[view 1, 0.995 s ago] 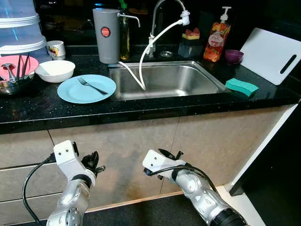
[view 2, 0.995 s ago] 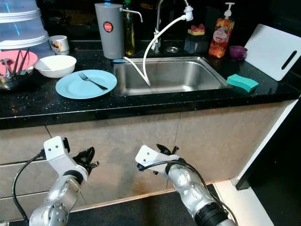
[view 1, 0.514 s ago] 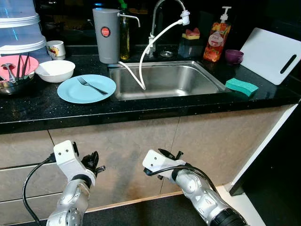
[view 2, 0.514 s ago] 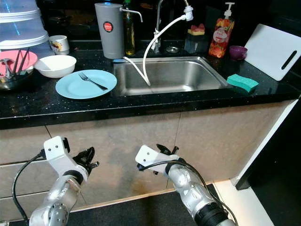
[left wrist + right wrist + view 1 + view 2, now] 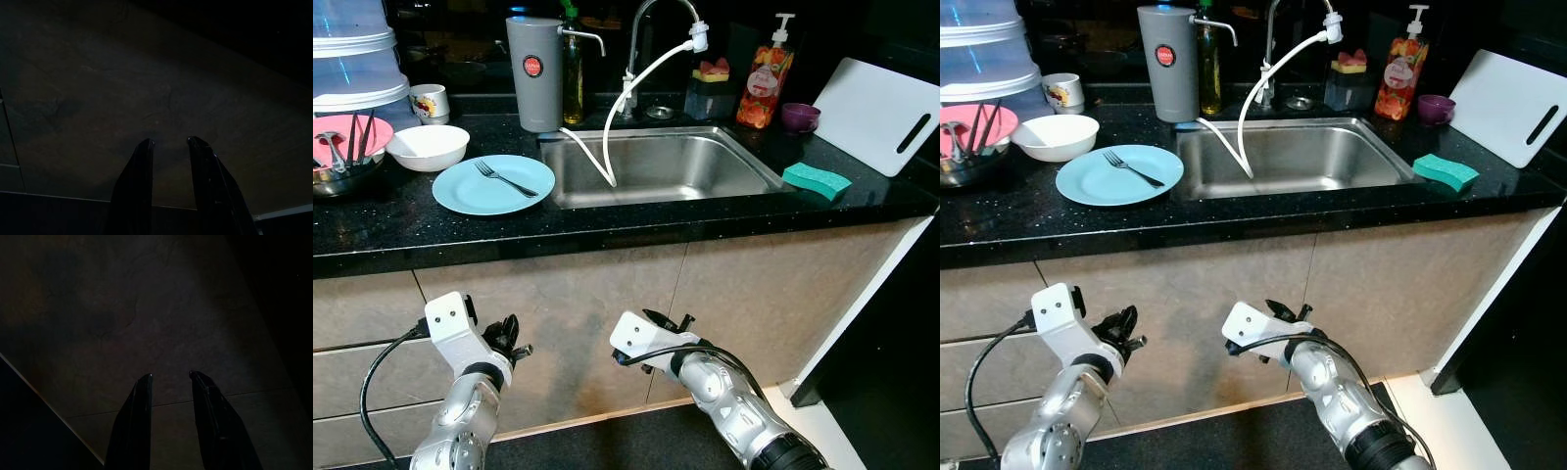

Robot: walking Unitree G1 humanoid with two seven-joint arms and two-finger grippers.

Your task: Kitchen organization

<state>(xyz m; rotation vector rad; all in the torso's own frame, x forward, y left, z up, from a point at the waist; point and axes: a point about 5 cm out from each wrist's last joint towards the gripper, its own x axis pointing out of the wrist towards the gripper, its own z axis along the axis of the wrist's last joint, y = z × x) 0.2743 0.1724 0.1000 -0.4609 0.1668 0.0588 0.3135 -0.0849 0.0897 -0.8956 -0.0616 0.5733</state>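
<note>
Robot stands square to a black speckled countertop (image 5: 401, 220), both arms low in front of the beige cabinet doors (image 5: 558, 323), nothing in hand. Left gripper (image 5: 509, 343) hangs below the counter edge, under the plate; its wrist view gives two black fingers with a narrow gap between them, parted, empty, aimed at the cabinet face. Right gripper (image 5: 668, 323) sits below the sink, same picture from its wrist: fingers slightly apart, gripping nothing. Judged a rest or ready pose, arms tucked clear of the counter overhang before any reach. Things to sort lie up top. Light blue plate (image 5: 493, 184) sits just left of the steel sink (image 5: 666, 164), a fork (image 5: 505, 179) lying across it, likely parked there for washing. White bowl (image 5: 429, 147) stands behind the plate; a pink dish with utensils (image 5: 347, 137) rests in a metal bowl at far left, a small mug (image 5: 430, 101) behind. Grey canister (image 5: 534, 73) stands at the sink's back left corner; a white hose (image 5: 626, 98) runs from the faucet (image 5: 651, 24) down into the basin. Soap bottle (image 5: 765, 86) and a purple cup (image 5: 800, 117) stand behind the sink on the right, handy to the tap. Green sponge (image 5: 816, 180) lies on the counter right of the basin; white cutting board (image 5: 879, 113) leans at the far right. Task looks not yet begun.
</note>
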